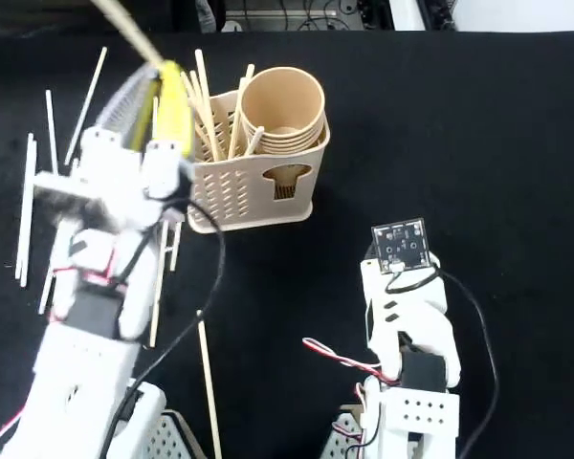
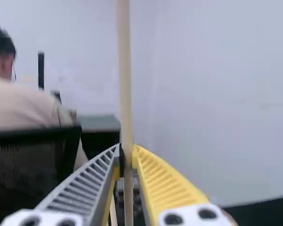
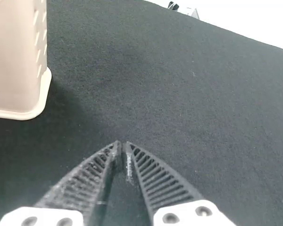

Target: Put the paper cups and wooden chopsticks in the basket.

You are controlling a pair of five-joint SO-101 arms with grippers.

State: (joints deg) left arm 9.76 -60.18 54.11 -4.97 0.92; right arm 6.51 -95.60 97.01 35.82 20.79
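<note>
A beige slotted basket stands at the back middle of the black table. Stacked paper cups and several wooden chopsticks are inside it. My left gripper is raised just left of the basket, shut on one wooden chopstick that slants up and away; in the left wrist view that chopstick stands between the grey and yellow fingers. Several more chopsticks lie on the table to the left. My right gripper is shut and empty over bare cloth, near the basket's corner.
A loose chopstick lies on the cloth between the two arm bases. The right arm sits folded at the front right. Black cloth to the right of the basket is bare. A seated person is in the background of the left wrist view.
</note>
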